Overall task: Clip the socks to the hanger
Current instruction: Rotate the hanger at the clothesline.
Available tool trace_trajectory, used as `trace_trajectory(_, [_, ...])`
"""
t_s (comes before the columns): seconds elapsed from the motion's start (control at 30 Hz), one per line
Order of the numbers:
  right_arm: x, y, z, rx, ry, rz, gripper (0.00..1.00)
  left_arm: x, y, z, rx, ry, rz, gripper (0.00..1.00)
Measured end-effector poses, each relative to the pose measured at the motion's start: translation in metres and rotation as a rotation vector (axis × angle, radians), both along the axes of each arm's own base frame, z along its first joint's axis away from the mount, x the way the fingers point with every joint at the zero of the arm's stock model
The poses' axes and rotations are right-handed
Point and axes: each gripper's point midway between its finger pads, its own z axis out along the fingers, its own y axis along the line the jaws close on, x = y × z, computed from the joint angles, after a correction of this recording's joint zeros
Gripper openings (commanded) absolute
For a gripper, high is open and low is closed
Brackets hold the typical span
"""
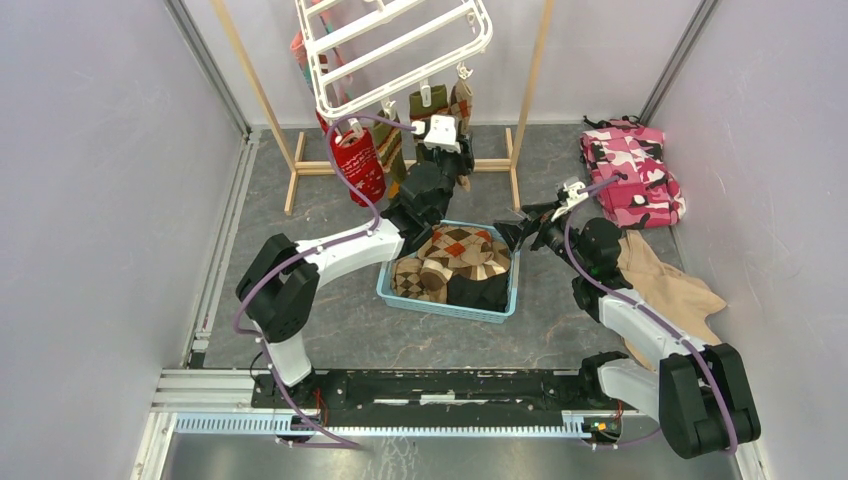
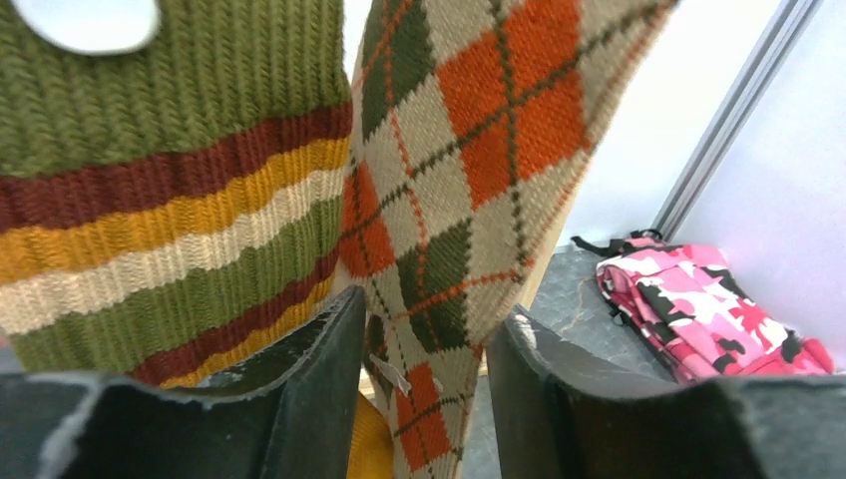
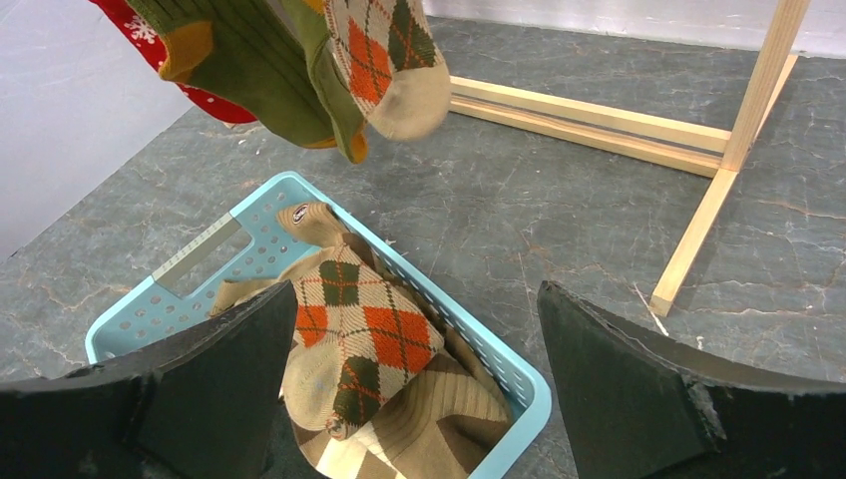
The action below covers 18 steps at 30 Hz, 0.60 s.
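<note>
The white hanger (image 1: 400,50) hangs tilted at the top of the wooden stand. A red sock (image 1: 358,165), an olive striped sock (image 1: 428,105) and an argyle sock (image 1: 461,100) hang from its clips. My left gripper (image 1: 455,150) is raised to these socks. In the left wrist view it (image 2: 429,309) is open. The argyle sock (image 2: 479,130) hangs between its fingers, against the left one and apart from the right one. The striped sock (image 2: 170,200) hangs to the left. My right gripper (image 1: 522,230) is open and empty over the right end of the basket (image 3: 417,289). More socks (image 3: 369,339) lie below it.
The light blue basket (image 1: 450,308) holds several socks (image 1: 460,255) in the middle of the floor. The wooden stand (image 1: 300,165) straddles the back, and its base bar shows in the right wrist view (image 3: 599,115). A pink camouflage cloth (image 1: 630,170) and a beige cloth (image 1: 665,285) lie at the right.
</note>
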Motion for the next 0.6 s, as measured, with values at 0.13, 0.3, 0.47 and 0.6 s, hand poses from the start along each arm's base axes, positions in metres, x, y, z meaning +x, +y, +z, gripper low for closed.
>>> trace_trajectory(0.13, [0.000,0.000,0.000,0.000,0.000,0.002,0.97,0.001,0.000,-0.003,0.027,-0.002,0.013,0.25])
trace_trajectory(0.3, [0.000,0.000,0.000,0.000,0.000,0.002,0.97,-0.001,-0.002,-0.002,0.060,-0.012,-0.005,0.12])
trace_trajectory(0.47, [-0.001,0.001,0.000,0.000,0.000,0.005,0.97,-0.022,0.004,0.001,0.102,-0.025,-0.076,0.08])
trace_trajectory(0.6, [-0.001,0.002,-0.001,-0.001,0.003,0.007,0.97,-0.044,0.019,0.021,0.106,-0.065,-0.145,0.06])
